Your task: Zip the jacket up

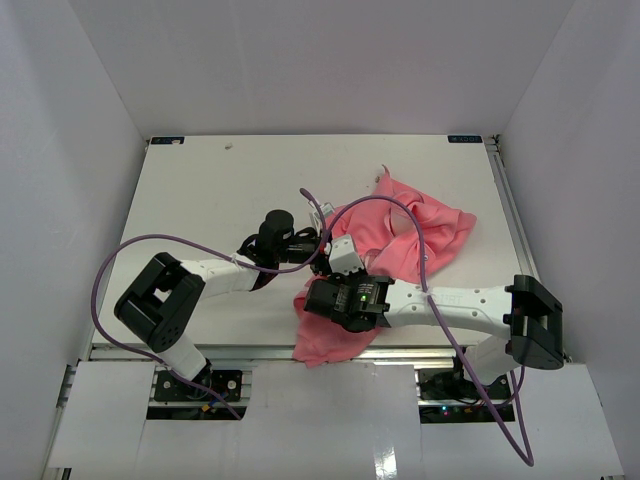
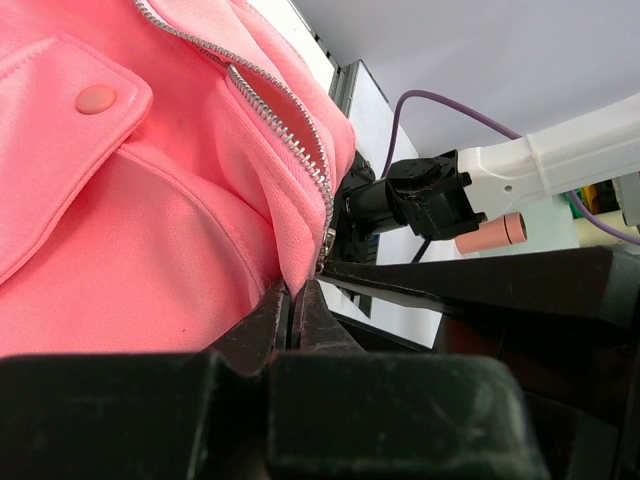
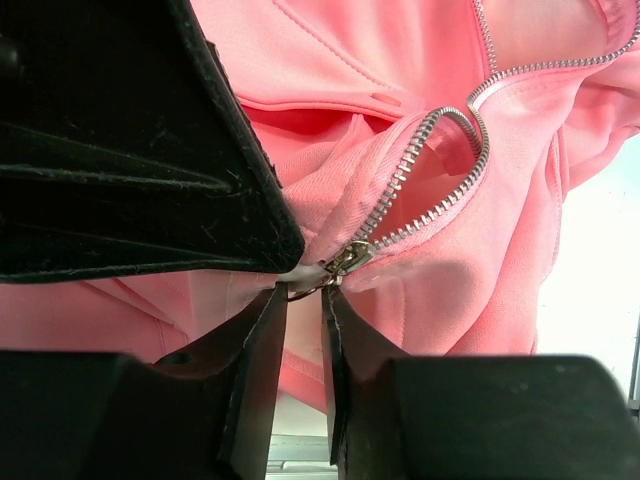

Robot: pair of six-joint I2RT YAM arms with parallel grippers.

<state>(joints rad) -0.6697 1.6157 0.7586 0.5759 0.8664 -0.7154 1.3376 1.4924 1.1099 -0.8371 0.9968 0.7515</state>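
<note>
The white table (image 1: pixel 200 190) carries the salmon-pink jacket (image 1: pixel 430 235), which lies crumpled right of centre, one end hanging over the near edge. Both arms meet over it: the left arm (image 1: pixel 215 275) reaches in from the near left, and the right arm (image 1: pixel 460 305) from the near right, each trailing a purple cable (image 1: pixel 100 280).

The left gripper (image 2: pixel 292 305) has its fingers pressed almost together on the jacket's front edge, at the low end of the zipper (the pink cloth runs straight down into the thin slit between them). The right gripper (image 3: pixel 303 300) is nearly closed too, only a narrow gap left, and its fingertips are closing on the small pull tab (image 3: pixel 300 287) that hangs from the zipper slider (image 3: pixel 347 257).

The zipper (image 3: pixel 400 175) is metal-toothed. Its two rows join at the slider and spread apart above it, so the front is open over most of its length. A pink snap (image 2: pixel 96 98) sits on a flap beside the teeth.
</note>
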